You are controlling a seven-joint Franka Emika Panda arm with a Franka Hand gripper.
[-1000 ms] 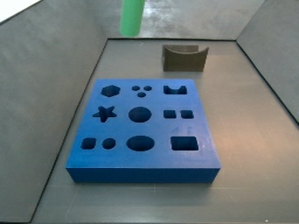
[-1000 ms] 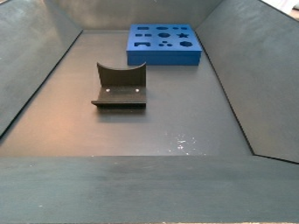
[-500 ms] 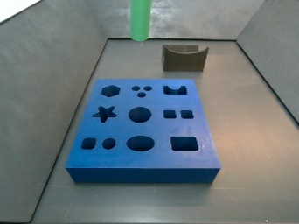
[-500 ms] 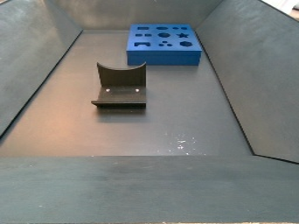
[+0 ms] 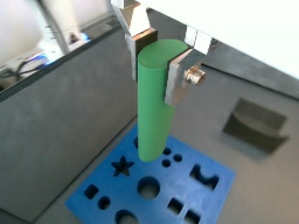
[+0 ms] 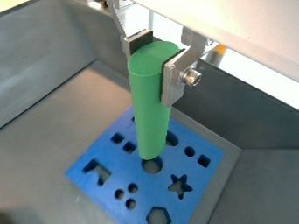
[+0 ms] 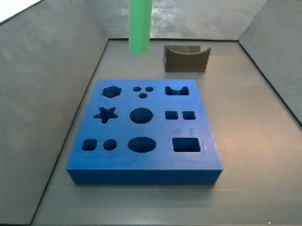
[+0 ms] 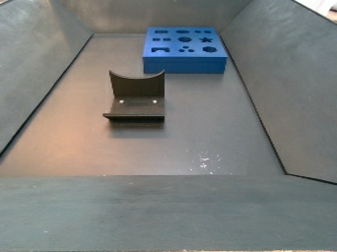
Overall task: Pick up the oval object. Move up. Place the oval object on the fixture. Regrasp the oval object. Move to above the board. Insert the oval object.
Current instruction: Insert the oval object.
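Soft, even, faintly shadowed light fills all views, which are small and slightly soft. A faint glare patch marks the grey floor [image 8: 204, 157] near the camera.

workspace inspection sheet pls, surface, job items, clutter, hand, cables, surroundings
surface: dark grey floor, bare apart from the job's things
green rod: bright green smooth rod hangs upright in the hand, above the board; its lower end shows in a side view
board: thick blue slab with shaped cut-outs lies flat, all cut-outs empty
fixture: dark olive-brown notched block stands apart from the board, nothing on it
clutter: nothing seen
hand: two-finger hand shut on the rod's upper end
cables: thin wires in a wrist view, outside the wall
surroundings: grey walls on all sides
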